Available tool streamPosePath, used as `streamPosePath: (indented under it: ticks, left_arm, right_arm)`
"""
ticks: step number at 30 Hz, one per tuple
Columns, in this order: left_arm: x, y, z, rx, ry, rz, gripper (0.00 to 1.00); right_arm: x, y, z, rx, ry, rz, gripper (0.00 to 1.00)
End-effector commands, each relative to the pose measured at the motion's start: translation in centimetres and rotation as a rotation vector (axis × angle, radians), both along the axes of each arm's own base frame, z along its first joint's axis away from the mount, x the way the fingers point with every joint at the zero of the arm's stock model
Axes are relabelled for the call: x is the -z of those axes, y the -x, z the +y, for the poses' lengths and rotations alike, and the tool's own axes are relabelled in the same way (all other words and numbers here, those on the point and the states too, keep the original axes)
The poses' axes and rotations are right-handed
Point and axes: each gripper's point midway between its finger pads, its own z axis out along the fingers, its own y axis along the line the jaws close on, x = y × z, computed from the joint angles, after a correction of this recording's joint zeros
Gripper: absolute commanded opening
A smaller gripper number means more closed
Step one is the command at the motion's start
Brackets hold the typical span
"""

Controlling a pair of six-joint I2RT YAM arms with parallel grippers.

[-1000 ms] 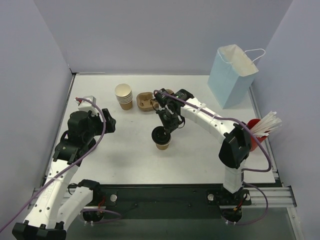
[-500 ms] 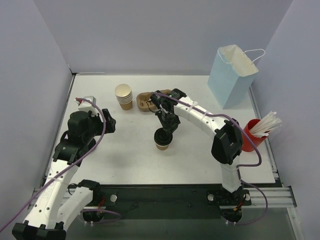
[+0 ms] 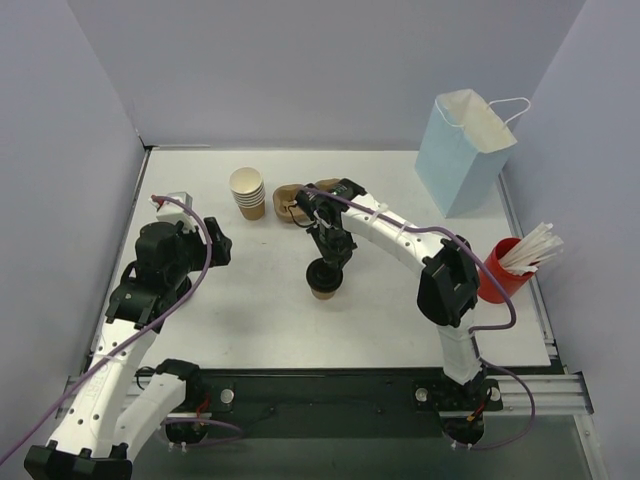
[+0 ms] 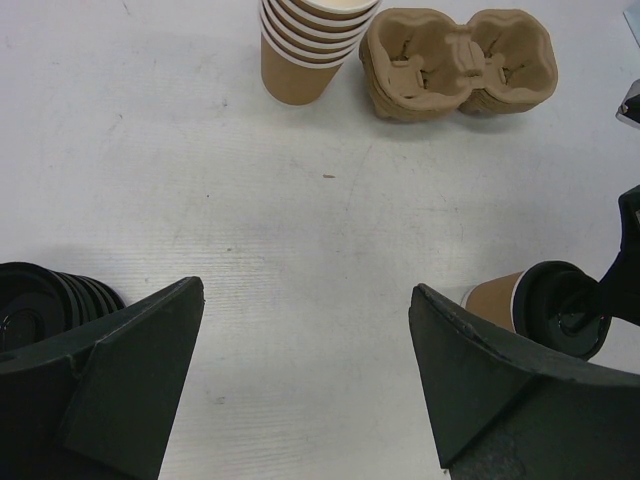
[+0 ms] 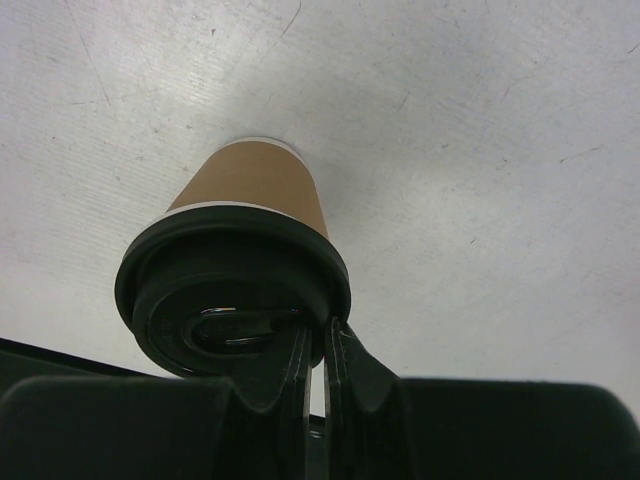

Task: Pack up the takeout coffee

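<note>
From above, we see the right gripper [image 3: 328, 264] reaching out to the middle of the worktop [image 3: 250, 310], directly over the lidded cup [image 3: 324, 284]. That cup stands upright on bare worktop, near the pulp tray [image 3: 297, 202] but apart from it. The tray lies beside the stack of lidless cups [image 3: 247, 192]. The blue paper bag [image 3: 465, 150] and the red cup of straws [image 3: 495, 272] sit to the right, well apart from the work.

In the left wrist view, the left gripper [image 4: 305, 300] hovers with its jaws wide and nothing between them. A stack of black lids [image 4: 45, 295] shows by the left finger, and both hollows of the tray look unfilled from here.

In the right wrist view, the jaws are drawn together to a thin slit, their tips resting on the near edge of the black lid [image 5: 235, 290]. We cannot tell whether they pinch its lip or only press on it.

We judge that the lid is being seated, so packing proper has not yet begun. Next, the right jaws need to spread, take the cup round its tan wall, lift it upright and set it down into one hollow of the tray.
</note>
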Motion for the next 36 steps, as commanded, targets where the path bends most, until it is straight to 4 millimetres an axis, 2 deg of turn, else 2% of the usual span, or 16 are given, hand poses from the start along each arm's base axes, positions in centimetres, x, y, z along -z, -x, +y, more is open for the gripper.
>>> streamPosePath:
  ticks: [1,4,7,10,13,14,19,27,32,36]
  left_arm:
    - [-1.6,-0.5,-0.3,0.019,0.005,-0.07,0.93]
    - [-1.7,-0.3,-1.5,0.077,0.031,-0.076,0.91]
    - [-1.5,0.4,-4.2,0.159,0.14,-0.042,0.84]
    - [-1.5,1.4,-7.9,0.269,0.331,-0.001,0.78]
    - [-0.8,2.0,-10.8,0.343,0.434,0.01,0.77]
    - [-0.5,1.7,-10.9,0.327,0.424,0.008,0.77]
    - [1.1,1.1,-12.2,0.329,0.409,0.066,0.77]
    - [4.1,0.5,-13.1,0.324,0.422,0.144,0.76]
    - [5.6,0.5,-14.0,0.351,0.435,0.184,0.73]
    - [6.1,0.5,-14.9,0.382,0.443,0.203,0.71]
  right_arm:
    - [1.0,0.9,-1.3,0.023,0.096,0.046,0.0]
    - [1.2,0.9,-1.2,0.023,0.098,0.048,0.0]
    - [1.3,0.9,-1.1,0.025,0.091,0.046,0.0]
    - [1.2,1.0,-0.9,0.028,0.072,0.045,0.0]
    - [0.4,0.9,-0.5,0.035,0.034,0.025,0.11]
    - [0.0,0.8,-0.4,0.036,0.022,0.019,0.17]
    - [-1.8,0.4,-0.2,0.049,-0.055,0.003,0.3]
    - [-4.1,0.3,-0.6,0.052,-0.178,-0.021,0.41]
    - [-4.0,0.5,-1.0,0.051,-0.224,-0.018,0.44]
    - [-3.8,1.0,-0.1,0.014,-0.326,0.01,0.5]
